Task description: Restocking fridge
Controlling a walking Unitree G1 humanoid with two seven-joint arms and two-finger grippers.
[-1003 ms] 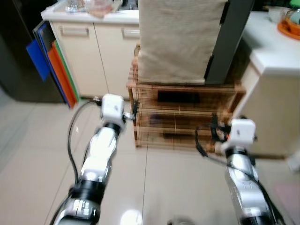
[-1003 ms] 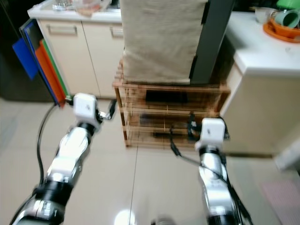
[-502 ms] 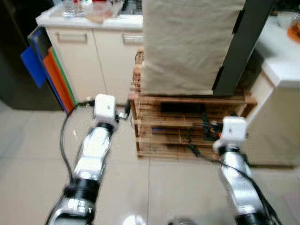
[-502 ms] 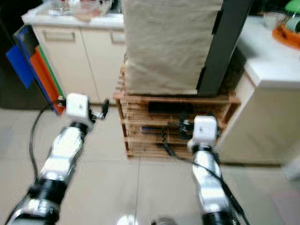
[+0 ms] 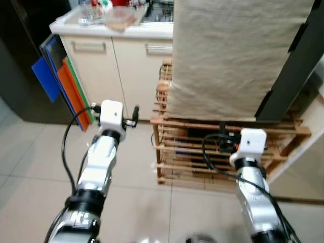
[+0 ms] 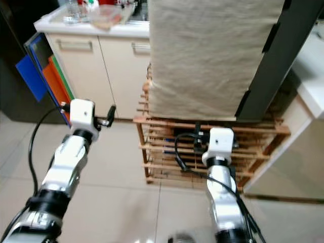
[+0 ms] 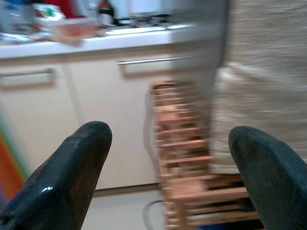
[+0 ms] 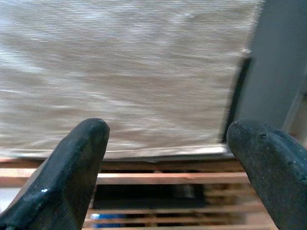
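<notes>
While both arms ride empty, I judge I'm on the approach. Left gripper and right gripper fingers are spread, facing the wooden rack at frame centre. Next I must find the fridge.

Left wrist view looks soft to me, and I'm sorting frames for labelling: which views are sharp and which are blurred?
Left wrist view: blurred, the wooden rack and cabinet handle smeared sideways; left claw fingers near and soft. Right wrist view: mildly soft, the beige cloth weave readable. Left and right eye views: fairly sharp, with floor glare at the bottom edge.
</notes>
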